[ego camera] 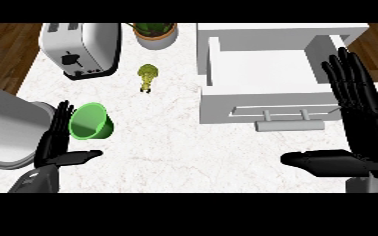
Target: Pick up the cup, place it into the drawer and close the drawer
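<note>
The white marble counter [184, 145] fills most of the view, with wooden floor beyond its left and right edges. Just ahead of the right hand [353, 125], the white drawer [258, 70] stands pulled open; nothing lies inside it, and its bar handle [289, 125] sits just left of that hand's fingers. The right hand is open, fingers straight and pointing away along the drawer's right side, thumb stretched left over bare counter; it holds nothing. Ahead of the left hand [55, 142], near the counter's far left edge, stands a silver toaster [81, 47]. Left of the left hand, a grey appliance [18, 130] is cut off by the view's edge. The left hand is open too, fingers straight, thumb out to the right, holding nothing. The green cup [91, 122] stands upright just right of those fingers, apparently touching them, its mouth showing nothing inside. A potted plant [155, 32] sits at the far edge, and a small yellow-green vegetable [148, 76] lies near it. Wide bare counter lies between the hands.
</note>
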Robot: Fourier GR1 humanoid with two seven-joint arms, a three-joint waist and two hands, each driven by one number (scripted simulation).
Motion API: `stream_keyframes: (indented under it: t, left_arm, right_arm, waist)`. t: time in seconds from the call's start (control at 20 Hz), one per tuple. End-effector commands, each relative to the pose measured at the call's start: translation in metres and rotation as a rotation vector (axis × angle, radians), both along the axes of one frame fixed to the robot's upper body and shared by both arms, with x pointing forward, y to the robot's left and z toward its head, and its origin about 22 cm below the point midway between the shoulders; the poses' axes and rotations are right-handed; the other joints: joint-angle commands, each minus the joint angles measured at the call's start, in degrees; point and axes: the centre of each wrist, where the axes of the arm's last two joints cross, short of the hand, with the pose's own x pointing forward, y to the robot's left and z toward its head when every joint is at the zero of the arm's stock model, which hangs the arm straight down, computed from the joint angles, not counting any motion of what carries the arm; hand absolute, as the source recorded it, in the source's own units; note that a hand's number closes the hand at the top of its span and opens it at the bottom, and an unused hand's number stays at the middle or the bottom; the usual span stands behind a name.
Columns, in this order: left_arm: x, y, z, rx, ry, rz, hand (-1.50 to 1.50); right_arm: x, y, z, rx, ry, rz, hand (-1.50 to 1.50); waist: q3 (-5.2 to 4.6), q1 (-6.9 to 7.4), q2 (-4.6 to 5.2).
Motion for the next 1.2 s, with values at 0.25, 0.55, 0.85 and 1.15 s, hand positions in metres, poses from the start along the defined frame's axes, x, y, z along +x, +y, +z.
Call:
stream_keyframes:
  t: [0.25,0.55,0.85,1.15]
  left_arm:
    - [0.003,-0.01,-0.003,-0.105,-0.083,-0.075,-1.5]
    - [0.012,-0.028,-0.005,-0.181,-0.121,-0.107,-1.5]
    - [0.03,-0.023,0.01,-0.27,-0.16,-0.19,-1.5]
    - [0.026,-0.058,-0.006,-0.346,-0.161,-0.276,1.5]
  right_arm:
    - [-0.003,-0.004,0.003,0.001,-0.002,0.022,-1.5]
    - [-0.009,-0.001,-0.006,0.011,0.015,0.034,-1.5]
    - [-0.001,0.001,0.001,0.014,0.018,0.032,-1.5]
    - [0.004,-0.01,-0.008,0.006,0.03,0.001,-1.5]
  waist:
    - [-0.1,-0.55,0.25]
    - [-0.01,-0.22,-0.01]
    - [-0.05,-0.21,0.08]
    - [0.01,-0.01,0.09]
